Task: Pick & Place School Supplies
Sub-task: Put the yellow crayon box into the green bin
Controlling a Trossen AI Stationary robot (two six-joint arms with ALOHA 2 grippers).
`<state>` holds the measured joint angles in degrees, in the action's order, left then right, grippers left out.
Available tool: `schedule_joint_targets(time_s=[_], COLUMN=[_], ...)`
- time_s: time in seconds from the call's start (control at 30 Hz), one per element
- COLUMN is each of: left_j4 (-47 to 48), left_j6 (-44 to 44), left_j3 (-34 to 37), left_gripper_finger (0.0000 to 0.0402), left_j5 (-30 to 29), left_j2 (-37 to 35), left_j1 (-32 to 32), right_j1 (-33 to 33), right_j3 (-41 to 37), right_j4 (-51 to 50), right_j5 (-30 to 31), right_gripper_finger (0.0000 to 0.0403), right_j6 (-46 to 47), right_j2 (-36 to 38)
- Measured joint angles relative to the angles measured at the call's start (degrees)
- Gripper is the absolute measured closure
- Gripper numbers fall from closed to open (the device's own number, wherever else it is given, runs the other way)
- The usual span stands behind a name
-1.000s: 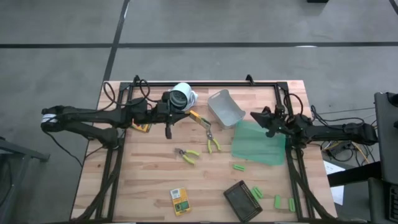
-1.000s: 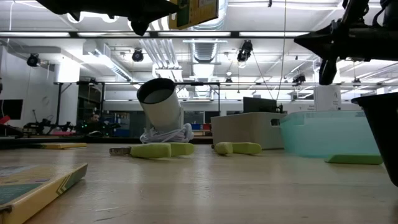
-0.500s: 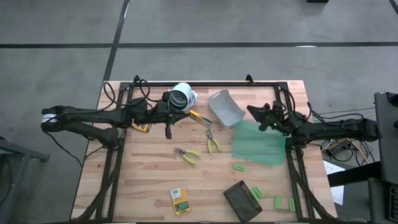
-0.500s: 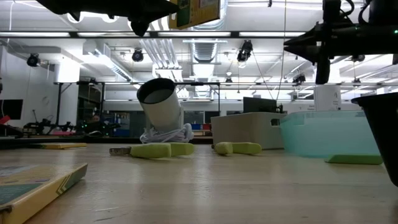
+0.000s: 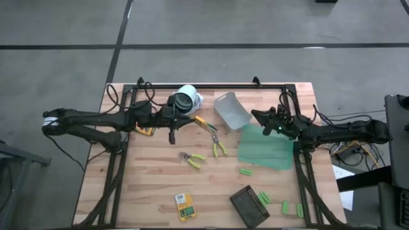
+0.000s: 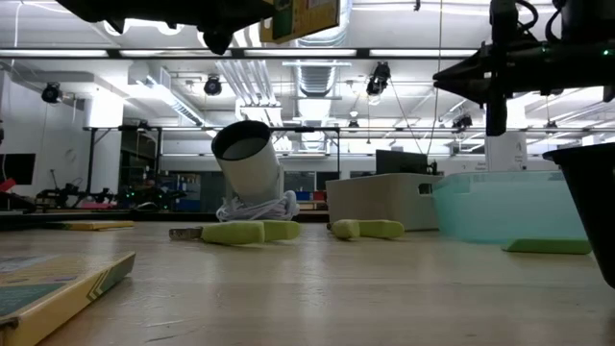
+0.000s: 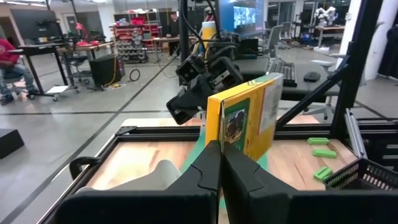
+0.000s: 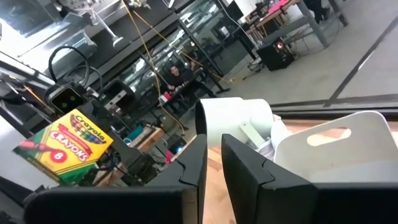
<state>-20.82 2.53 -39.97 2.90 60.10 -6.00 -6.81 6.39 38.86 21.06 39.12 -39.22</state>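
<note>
My left gripper (image 5: 190, 119) reaches in from the table's left and is shut on a yellow crayon pack (image 7: 244, 118), high over the table's far middle. The low view shows that pack (image 6: 307, 14) at its top edge. My right gripper (image 5: 256, 115) hovers shut and empty over the gap between the grey bin (image 5: 231, 110) and the green bin (image 5: 265, 147). A second yellow pack (image 5: 184, 206) lies flat near the near edge, and a third (image 5: 146, 130) lies under the left arm. Two yellow-handled pliers (image 5: 217, 144) (image 5: 192, 160) lie mid-table. Green blocks (image 5: 246, 171) are scattered at the near right. My left gripper pinches the crayon pack between its two fingers at the lower edge (image 7: 219, 138) of the pack's narrow side. The fingers come roughly level from the table's left. The pack stands on edge beyond the fingertips, lifted clear of the table.
A white cylinder (image 5: 186, 99) lies tipped by the far edge, beside the left wrist. A dark tray (image 5: 249, 203) sits at the near right with green blocks (image 5: 285, 207) around it. Black frame rails run along the table's left, far and right sides.
My right gripper has moved toward the table's left and slightly toward the far edge, from over the green bin to the grey bin's corner. The left arm and its pack have stayed still.
</note>
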Motion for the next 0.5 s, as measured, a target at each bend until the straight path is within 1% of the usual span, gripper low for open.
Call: schedule_joint_targets(time_s=[0.5], left_j4=[0.3], left_j6=[0.1], left_j3=[0.0], left_gripper_finger=[0.0397], left_j5=[0.7], left_j2=[0.0], left_j1=[0.0], right_j1=[0.0], right_j3=[0.0], right_j4=[-0.1], right_j5=[0.6], right_gripper_finger=[0.0355], right_j6=[0.7], right_j2=[0.1])
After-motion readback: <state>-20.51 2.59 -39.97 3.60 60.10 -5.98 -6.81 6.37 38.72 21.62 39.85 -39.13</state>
